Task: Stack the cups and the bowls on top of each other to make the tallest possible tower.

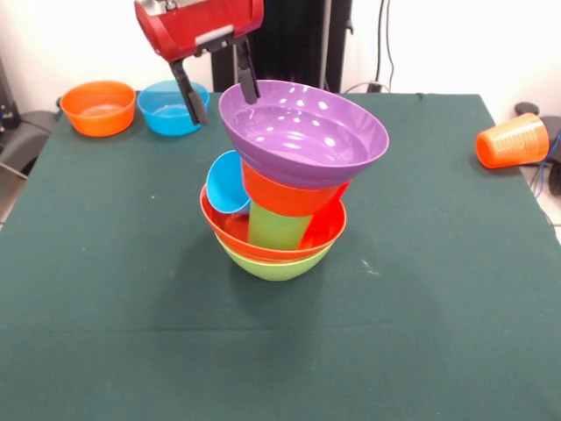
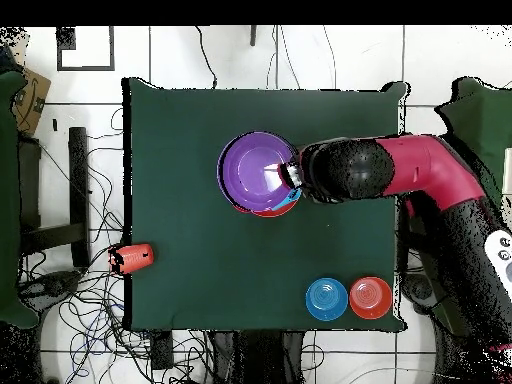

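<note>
Arm reaches over the tower (image 1: 280,202), jaws (image 1: 221,88) spread astride purple bowl (image 1: 307,132) rim (tilted).

I work in what looks like a robotics lab or test room, not a home. My table (image 1: 105,289) wears a plain dark green cloth and stands on a white tiled floor (image 2: 200,70). In the overhead view, loose black cables (image 2: 85,310) sprawl across the tiles at nine o'clock and along six o'clock, and more cables (image 1: 390,44) hang down the bare white wall (image 1: 456,44) at one o'clock in the front view. My arm (image 2: 430,175) is an industrial red and black machine. A cardboard box (image 2: 30,95) sits on the floor at ten o'clock in the overhead view.
</note>
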`<action>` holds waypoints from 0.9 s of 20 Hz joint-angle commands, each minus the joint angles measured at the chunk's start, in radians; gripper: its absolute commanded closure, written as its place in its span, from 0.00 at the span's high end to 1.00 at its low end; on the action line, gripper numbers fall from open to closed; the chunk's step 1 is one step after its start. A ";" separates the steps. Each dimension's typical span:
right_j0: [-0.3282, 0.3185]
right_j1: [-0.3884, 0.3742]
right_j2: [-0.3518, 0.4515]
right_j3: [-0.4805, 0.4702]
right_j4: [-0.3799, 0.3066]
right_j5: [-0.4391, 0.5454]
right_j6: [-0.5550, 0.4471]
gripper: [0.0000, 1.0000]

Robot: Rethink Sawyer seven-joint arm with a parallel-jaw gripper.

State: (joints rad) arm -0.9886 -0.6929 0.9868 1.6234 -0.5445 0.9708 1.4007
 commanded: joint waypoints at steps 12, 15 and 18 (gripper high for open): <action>-0.035 -0.125 0.002 0.052 0.027 0.231 -0.269 1.00; -0.059 -0.134 0.005 0.054 0.007 0.248 -0.310 1.00; -0.066 -0.122 -0.004 0.037 -0.033 0.277 -0.352 1.00</action>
State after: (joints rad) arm -1.0419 -0.8128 1.0008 1.6305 -0.5035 1.1019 1.4007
